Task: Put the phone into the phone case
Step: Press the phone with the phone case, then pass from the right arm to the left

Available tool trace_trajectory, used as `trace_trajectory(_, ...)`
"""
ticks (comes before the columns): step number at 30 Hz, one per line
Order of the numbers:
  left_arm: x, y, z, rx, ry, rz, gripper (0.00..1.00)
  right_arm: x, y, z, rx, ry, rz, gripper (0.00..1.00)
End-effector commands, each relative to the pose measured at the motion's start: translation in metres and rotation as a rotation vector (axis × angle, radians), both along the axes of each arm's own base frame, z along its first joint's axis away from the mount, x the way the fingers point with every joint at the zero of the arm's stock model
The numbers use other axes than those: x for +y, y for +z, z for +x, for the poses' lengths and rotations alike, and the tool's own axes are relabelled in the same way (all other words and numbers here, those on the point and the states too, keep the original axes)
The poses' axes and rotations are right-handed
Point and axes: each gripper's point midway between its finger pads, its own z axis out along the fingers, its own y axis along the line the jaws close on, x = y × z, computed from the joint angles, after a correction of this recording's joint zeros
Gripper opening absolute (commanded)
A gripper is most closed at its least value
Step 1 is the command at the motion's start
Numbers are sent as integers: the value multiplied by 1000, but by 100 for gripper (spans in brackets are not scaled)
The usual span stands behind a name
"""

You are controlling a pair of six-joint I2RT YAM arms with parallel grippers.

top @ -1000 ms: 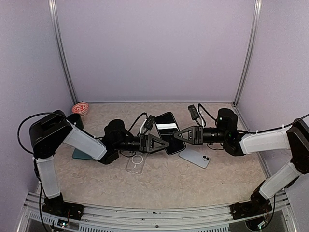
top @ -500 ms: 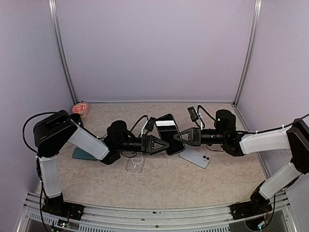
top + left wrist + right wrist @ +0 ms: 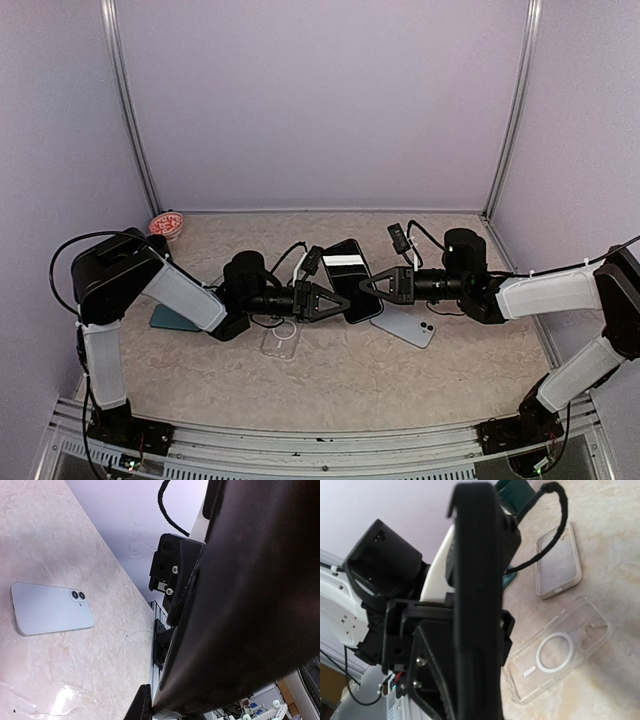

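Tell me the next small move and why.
Likely: shut the jaws of the left gripper on the left edge of the black phone. The right gripper grips its right edge, holding it above the table, and the clear case lies on the table close by; the left gripper would take the phone over, so the right one can let go.

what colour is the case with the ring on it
The case is clear, see-through plastic; the right wrist view shows it best.
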Motion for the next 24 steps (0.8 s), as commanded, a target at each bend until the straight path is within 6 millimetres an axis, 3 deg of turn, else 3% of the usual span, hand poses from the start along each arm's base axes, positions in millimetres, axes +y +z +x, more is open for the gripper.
trace_trajectory(1,-13,12,-24,-41,-113,-26,12,8,32,3,-106,-9,39,0)
trace_trajectory(6,-11,13,-21,-45,-97,-21,12,8,36,3,-112,-6,41,0)
trace_trajectory(8,-10,13,-20,-45,-94,-21,25,9,39,1,-111,7,52,0)
trace_trajectory(13,-5,13,-19,-46,-83,-21,45,11,47,-6,-105,48,88,0)
trace_trajectory(19,8,12,-12,-48,-49,-23,54,12,54,-15,-101,95,125,0)
trace_trajectory(24,9,14,-14,-53,-54,-35,56,15,57,-24,-73,162,176,0)
